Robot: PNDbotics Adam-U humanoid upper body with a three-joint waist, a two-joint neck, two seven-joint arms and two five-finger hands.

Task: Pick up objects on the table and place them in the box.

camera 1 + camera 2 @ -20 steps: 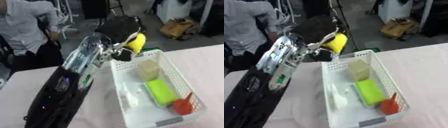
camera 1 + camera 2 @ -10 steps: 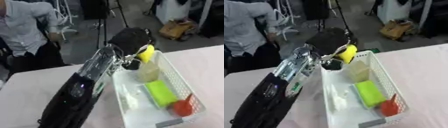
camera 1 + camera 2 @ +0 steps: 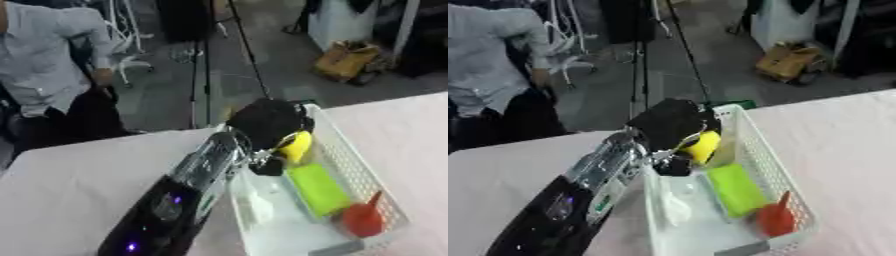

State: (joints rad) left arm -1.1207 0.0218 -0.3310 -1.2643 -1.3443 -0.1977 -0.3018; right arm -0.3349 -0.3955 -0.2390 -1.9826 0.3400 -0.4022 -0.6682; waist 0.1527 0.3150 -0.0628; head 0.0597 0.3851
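Yellow is what I follow here: in the left eye view, the yellow object (image 3: 296,146) sits curled inside my left hand (image 3: 267,125), right of frame centre. My arm (image 3: 188,185) runs up from the lower left to it. My fingers are wrapped round the object, so it is gripped, not let go. It is over the far end of the white basket (image 3: 363,172), which serves as the box and fills the lower right of the frame. I cannot tell whether the object touches anything inside. Below it in the basket lie a lime-green block (image 3: 317,189) and, nearer the lower right corner, a red piece (image 3: 363,218). Something pale and clear (image 3: 255,202) lies along the basket's left side; I cannot make out what.

In the right eye view, the same grasp shows just right of centre: the yellow object (image 3: 700,145) hangs under my left hand (image 3: 669,121), just inside the basket's rim (image 3: 750,137). Its long axis looks tilted, upper end toward the rim, lower end toward my palm. The open floor of the basket lies straight down and toward the frame's bottom from it, so I judge the coming move is a short lowering and then uncurling the fingers. My right hand shows in neither view.
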